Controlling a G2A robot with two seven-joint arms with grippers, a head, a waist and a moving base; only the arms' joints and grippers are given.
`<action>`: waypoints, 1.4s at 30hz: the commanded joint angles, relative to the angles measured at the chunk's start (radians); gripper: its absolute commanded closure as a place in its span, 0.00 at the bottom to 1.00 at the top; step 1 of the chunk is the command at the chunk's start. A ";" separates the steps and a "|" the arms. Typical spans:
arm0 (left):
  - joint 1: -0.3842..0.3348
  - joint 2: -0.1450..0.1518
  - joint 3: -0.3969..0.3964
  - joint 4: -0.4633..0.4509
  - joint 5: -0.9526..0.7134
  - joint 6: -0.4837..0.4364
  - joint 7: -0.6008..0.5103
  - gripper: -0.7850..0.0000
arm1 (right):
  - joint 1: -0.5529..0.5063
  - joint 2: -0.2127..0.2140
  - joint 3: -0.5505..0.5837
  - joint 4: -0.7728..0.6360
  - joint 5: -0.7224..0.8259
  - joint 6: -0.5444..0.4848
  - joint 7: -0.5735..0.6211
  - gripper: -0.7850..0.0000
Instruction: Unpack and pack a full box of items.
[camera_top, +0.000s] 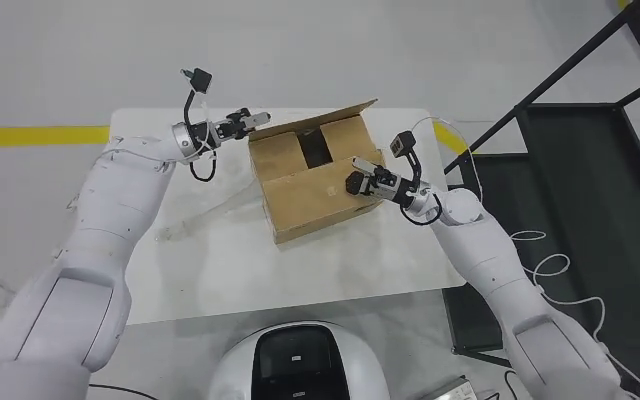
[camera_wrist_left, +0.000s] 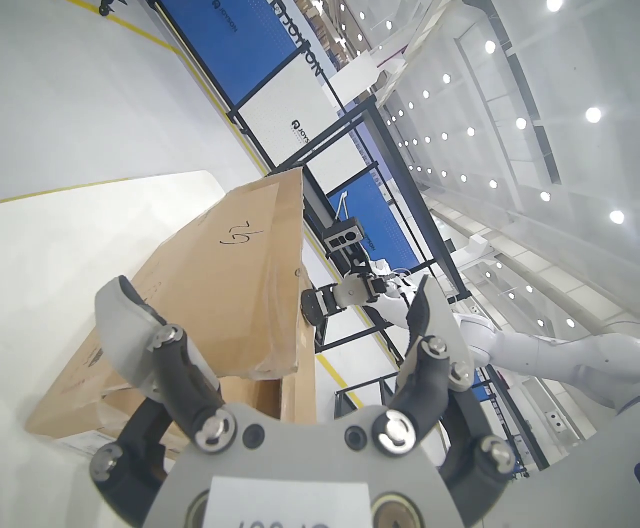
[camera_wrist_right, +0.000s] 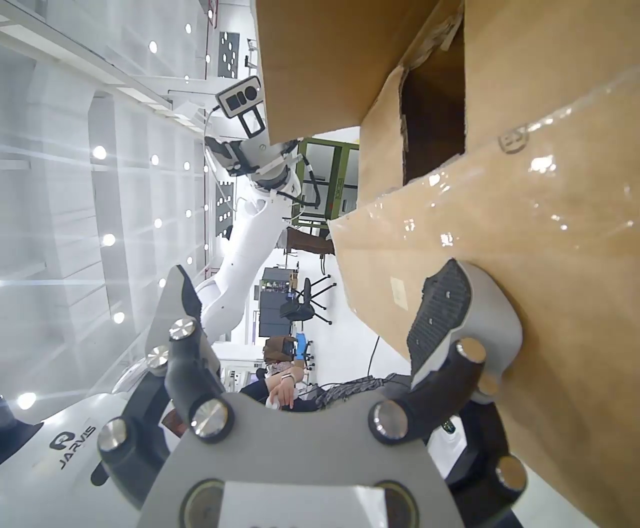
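Observation:
A brown cardboard box stands on the white table. Its far flap stands up, while the near, taped flap lies over the top and leaves a dark gap in the middle. My left gripper hovers open by the box's far left corner. In the left wrist view the left gripper faces the raised flap with nothing between its fingers. My right gripper is open at the box's right edge. In the right wrist view one fingertip lies against the taped flap.
A long clear plastic strip lies on the table left of the box. A black metal rack stands just past the table's right edge. A yellow floor line runs beyond the table's left side.

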 joint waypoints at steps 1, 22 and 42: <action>0.013 0.003 0.025 -0.034 -0.007 0.029 -0.028 0.00 | 0.010 0.000 0.009 0.004 0.001 -0.012 0.009 0.00; 0.047 0.080 0.185 -0.171 -0.059 0.085 -0.085 0.00 | 0.196 -0.049 -0.024 0.262 -0.033 -0.025 -0.082 0.00; 0.124 0.201 0.106 -0.208 -0.266 0.117 -0.116 0.00 | 0.267 -0.095 -0.056 0.400 -0.065 -0.060 -0.111 0.00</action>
